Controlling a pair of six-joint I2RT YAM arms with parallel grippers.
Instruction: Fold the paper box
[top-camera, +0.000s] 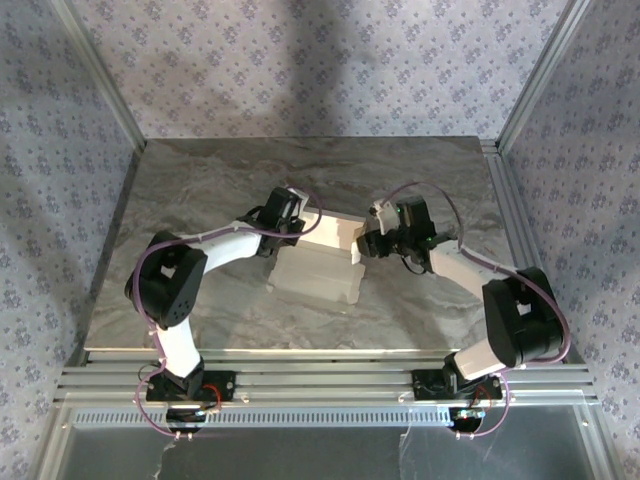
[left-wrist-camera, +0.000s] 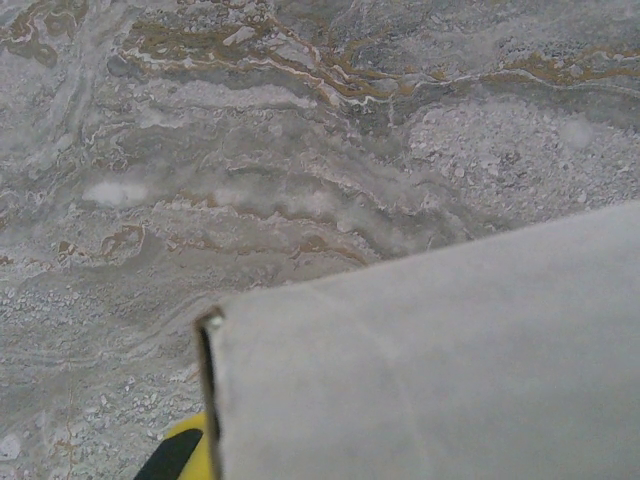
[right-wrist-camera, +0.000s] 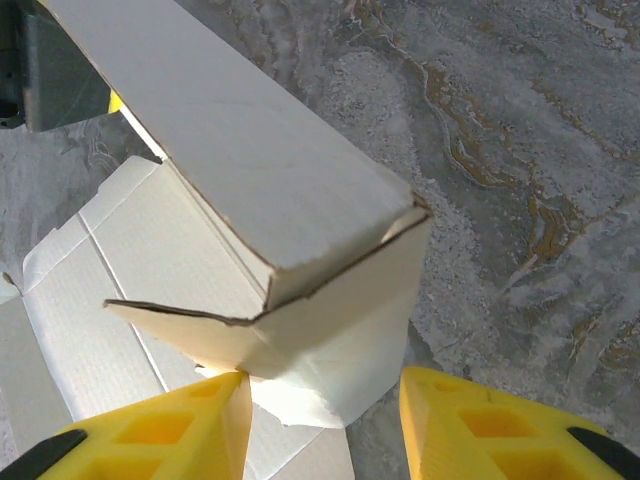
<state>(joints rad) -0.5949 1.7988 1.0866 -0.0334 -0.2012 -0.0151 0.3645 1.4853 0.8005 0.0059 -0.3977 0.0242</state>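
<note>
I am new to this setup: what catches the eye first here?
The half-folded white paper box in the middle of the table, one long section raised. The left gripper holds its left end, and the right gripper straddles the flap at the other end.

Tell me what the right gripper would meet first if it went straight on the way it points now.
The paper box: its end flap stands between the open jaws of the right gripper, so going on would probably push into that flap. Depth is hard to judge.
</note>
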